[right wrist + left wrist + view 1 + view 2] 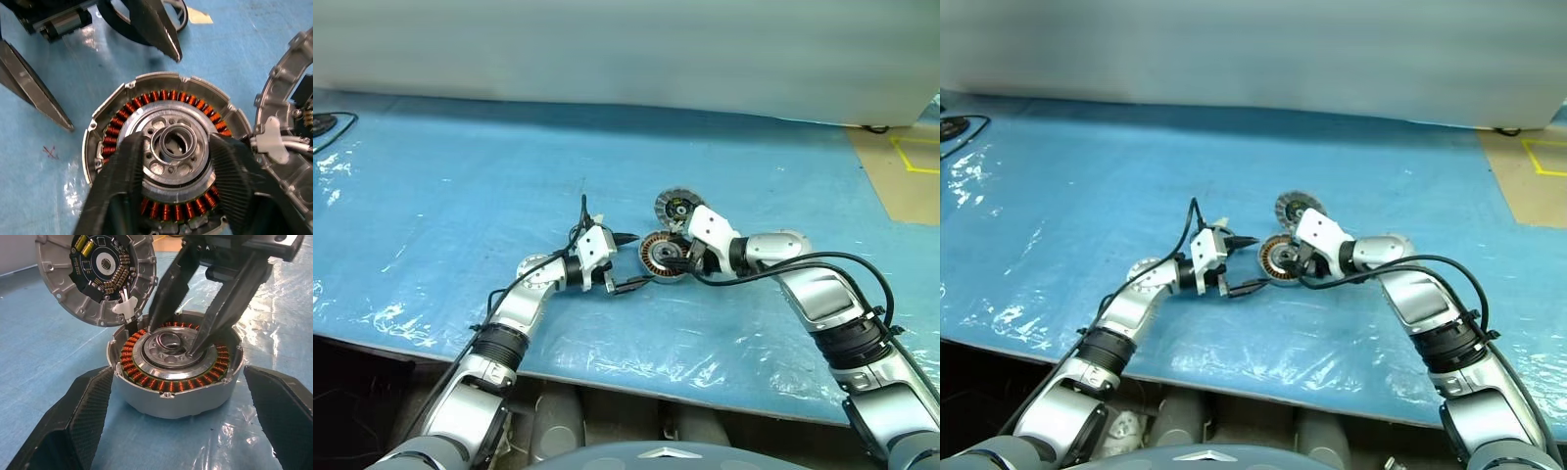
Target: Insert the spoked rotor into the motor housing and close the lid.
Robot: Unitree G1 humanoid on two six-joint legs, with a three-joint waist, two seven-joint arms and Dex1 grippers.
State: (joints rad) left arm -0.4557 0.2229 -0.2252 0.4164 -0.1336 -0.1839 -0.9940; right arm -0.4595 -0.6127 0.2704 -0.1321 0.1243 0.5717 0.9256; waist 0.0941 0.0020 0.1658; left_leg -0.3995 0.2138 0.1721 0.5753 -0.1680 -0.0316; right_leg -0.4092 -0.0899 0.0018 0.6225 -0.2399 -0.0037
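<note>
Handling: motor housing (171, 401) is rigid metal, prob. heavy for its size, smooth wall (slippery for bare fingers). The copper windings are the fragile bit, so keep off them and take it by the outer wall. It lies on the blue desk (460, 166) between the left gripper (628, 261) fingers, which are spread wide, released, one on each side, neither touching.

Silver centre piece w/ round holes, part of the motor housing (168, 171), sits inside the winding ring. The spoked rotor, a dark ring, isn't in yet; it lies on the desk by the left gripper.

Right gripper (173, 143) fingers are parted astride the raised centre collar, tips down at the silver face, clamping nothing.

Lid (63, 289) stands open just beyond the right fingers, joined at the housing rim. Push on its ribbed edge, not the circuit board.

Count: 1 housing, 1 rotor, 1 lid.
</note>
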